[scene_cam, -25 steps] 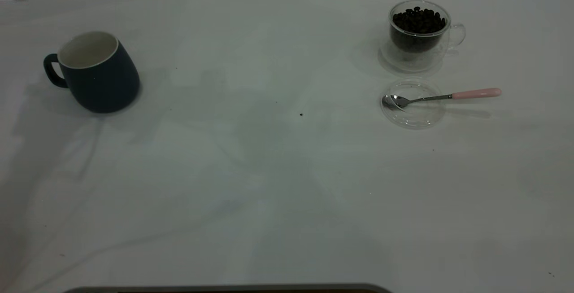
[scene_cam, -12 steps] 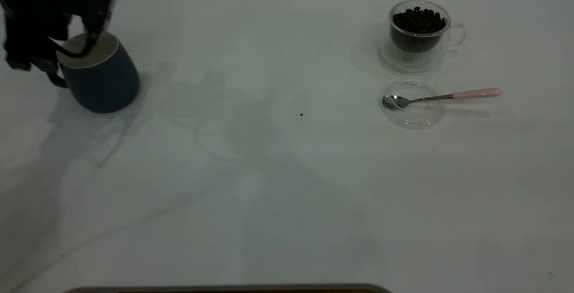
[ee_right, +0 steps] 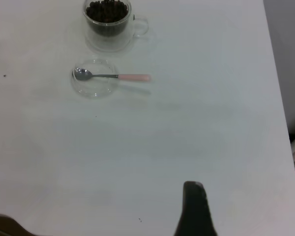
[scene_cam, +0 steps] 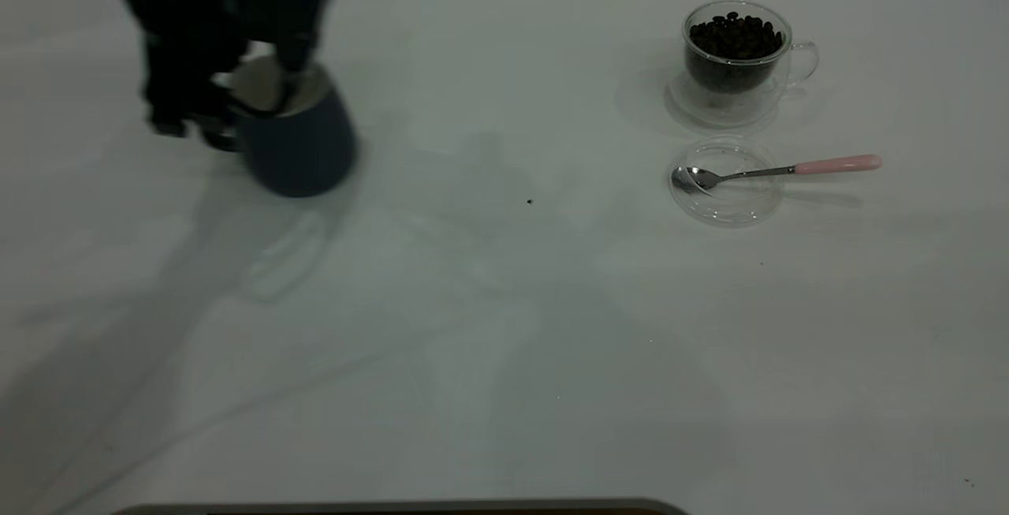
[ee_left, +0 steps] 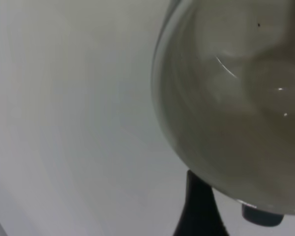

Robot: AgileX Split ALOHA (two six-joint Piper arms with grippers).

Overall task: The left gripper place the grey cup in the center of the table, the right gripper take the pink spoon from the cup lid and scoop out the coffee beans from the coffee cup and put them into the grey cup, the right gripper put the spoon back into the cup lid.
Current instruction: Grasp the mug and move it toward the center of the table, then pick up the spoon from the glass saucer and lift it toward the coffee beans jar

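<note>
The grey cup (scene_cam: 298,148) stands upright at the table's (scene_cam: 504,341) back left. My left gripper (scene_cam: 254,105) is open over its rim near the handle, one finger inside and the other outside. The left wrist view shows the cup's white inside (ee_left: 236,98) close up. The coffee cup (scene_cam: 737,57) with the coffee beans (scene_cam: 737,34) stands at the back right. The cup lid (scene_cam: 725,188) lies in front of it. The pink spoon (scene_cam: 776,170) rests with its bowl in the lid and its handle over the rim. My right gripper (ee_right: 194,214) hangs over the near right, far from them.
The table's right edge (ee_right: 278,98) runs close to the coffee cup (ee_right: 108,24) and the spoon (ee_right: 113,76). A small dark speck (scene_cam: 529,201) lies near the table's middle. A dark strip (scene_cam: 394,509) shows along the front edge.
My left gripper came in from the back left, reached over the grey cup's rim and has moved it to the right. The coffee cup, lid and spoon have not moved.
</note>
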